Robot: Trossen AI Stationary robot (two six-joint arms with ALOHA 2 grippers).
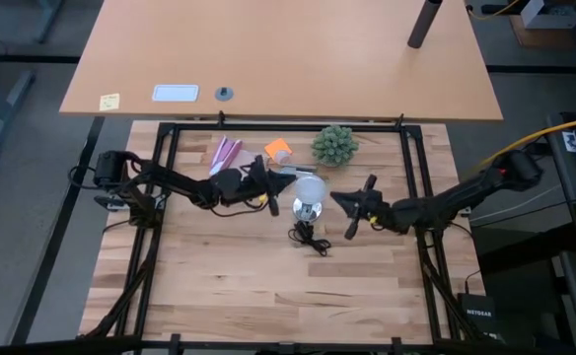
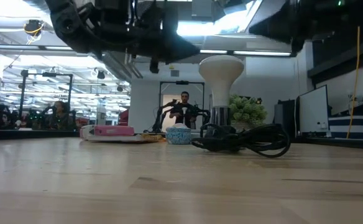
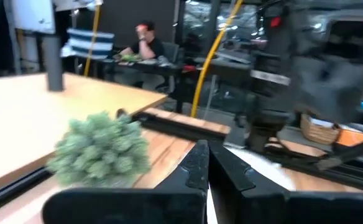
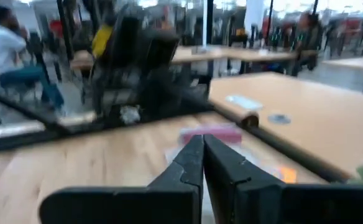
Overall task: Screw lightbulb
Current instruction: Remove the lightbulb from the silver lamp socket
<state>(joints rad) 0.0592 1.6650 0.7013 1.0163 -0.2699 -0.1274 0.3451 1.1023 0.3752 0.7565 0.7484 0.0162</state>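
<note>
On wooden table (image 1: 219, 286), lightbulb (image 1: 311, 185) between 2 shut claws, untouched.

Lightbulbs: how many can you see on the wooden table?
1. The lightbulb stands upright in the shiny silver socket base near the table's middle, between the two arms, just in front of the green spiky plant. No other shows.

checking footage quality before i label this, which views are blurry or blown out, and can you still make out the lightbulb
High view: evenly lit and sharp, lightbulb clear on its socket. Low view: ceiling lights glare behind the bulb, arms overhead dark. Left wrist view: spiky plant soft, right side smeared. Right wrist view: motion-blurred throughout.
</note>
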